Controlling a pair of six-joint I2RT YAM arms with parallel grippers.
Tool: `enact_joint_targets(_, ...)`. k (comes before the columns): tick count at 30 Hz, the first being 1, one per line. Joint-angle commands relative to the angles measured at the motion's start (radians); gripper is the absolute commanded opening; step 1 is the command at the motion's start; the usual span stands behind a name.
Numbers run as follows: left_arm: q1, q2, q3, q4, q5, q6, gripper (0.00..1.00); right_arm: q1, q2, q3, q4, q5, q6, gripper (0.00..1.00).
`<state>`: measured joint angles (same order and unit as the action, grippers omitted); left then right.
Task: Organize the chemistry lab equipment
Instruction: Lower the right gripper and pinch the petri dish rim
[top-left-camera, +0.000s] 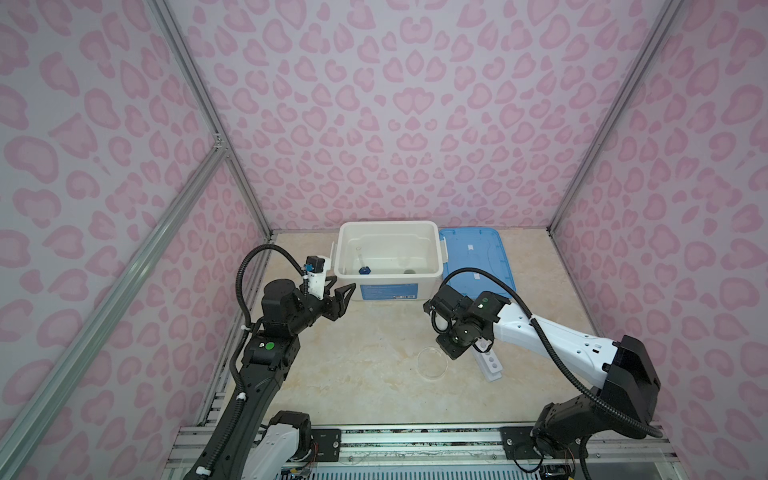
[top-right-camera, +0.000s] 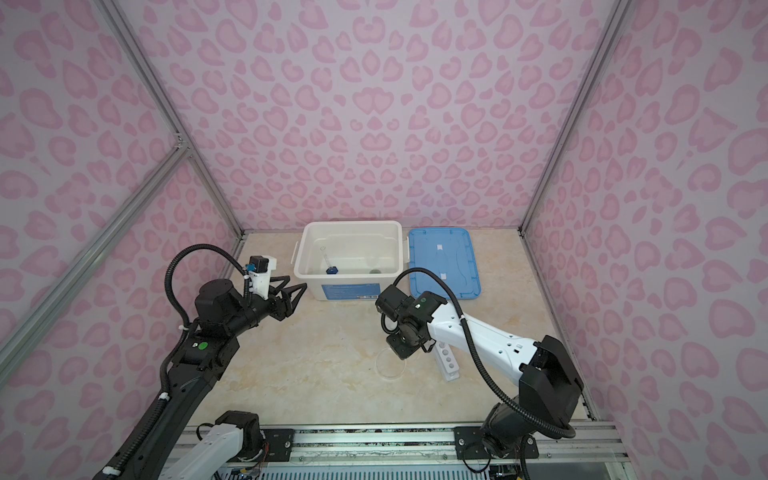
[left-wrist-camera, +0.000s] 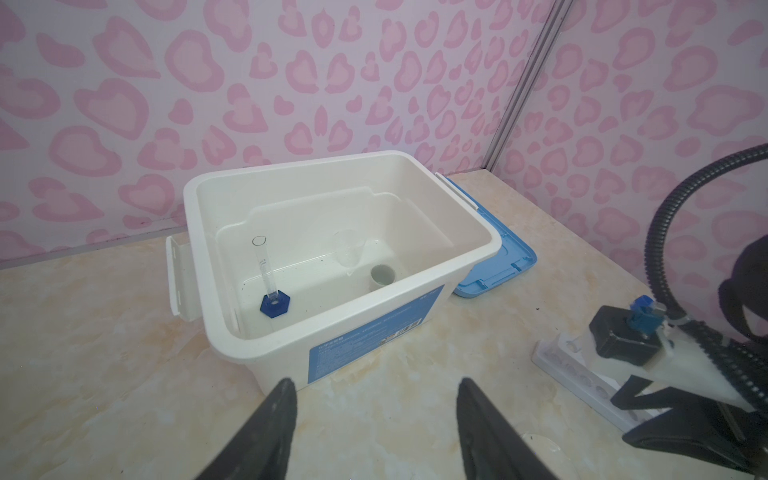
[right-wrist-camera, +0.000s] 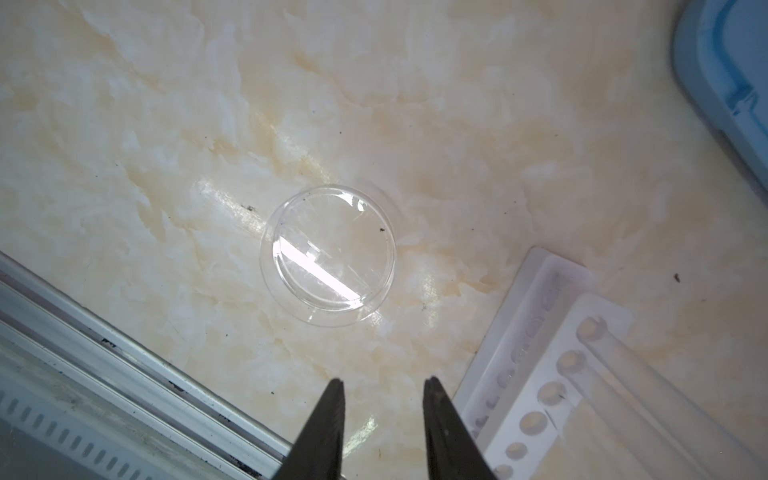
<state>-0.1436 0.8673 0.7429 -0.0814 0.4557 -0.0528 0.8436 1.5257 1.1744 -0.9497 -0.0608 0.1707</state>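
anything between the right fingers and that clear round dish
Nothing visible. In the right wrist view only bare table lies between the right fingers and the clear round dish. The white six-hole rack sits off to one side.

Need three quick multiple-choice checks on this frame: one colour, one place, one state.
1. What colour is the lid?
A) blue B) red C) green
2. Where is the blue-based cylinder?
A) on the lid B) in the white bin C) held aloft
3. The right gripper is:
A) shut tight B) open, empty C) out of view

Answers:
1. A: the lid lying beside the bin is blue.
2. B: the cylinder stands upright on the bin's floor.
3. B: its jaws stand apart with nothing between them.
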Motion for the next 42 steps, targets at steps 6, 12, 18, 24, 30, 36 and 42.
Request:
enact_joint_targets(6,-0.010,-0.001,0.007,0.024,0.012,0.001,0.63,0.016,0.093,-0.062,0.149,0.017,0.064,0.33)
enact_joint_targets(12,-0.014,0.006,0.009,0.022,0.016,0.007,0.63,0.012,0.135,-0.107,0.218,0.002,0.089,0.30)
enact_joint_targets(18,-0.016,0.006,0.007,0.017,0.009,0.011,0.63,0.006,0.163,-0.106,0.219,0.014,0.086,0.27)
enact_joint_targets(24,-0.016,0.012,0.009,0.015,0.007,0.013,0.63,-0.012,0.172,-0.122,0.231,0.022,0.086,0.26)
enact_joint_targets(30,-0.016,0.018,0.009,0.015,0.007,0.014,0.63,-0.020,0.185,-0.128,0.246,0.021,0.084,0.25)
enact_joint_targets(36,-0.016,0.019,0.010,0.014,0.004,0.016,0.63,-0.021,0.211,-0.129,0.269,0.003,0.082,0.22)
enact_joint_targets(42,-0.017,0.018,0.009,0.012,0.001,0.018,0.63,-0.021,0.223,-0.122,0.269,0.007,0.080,0.17)
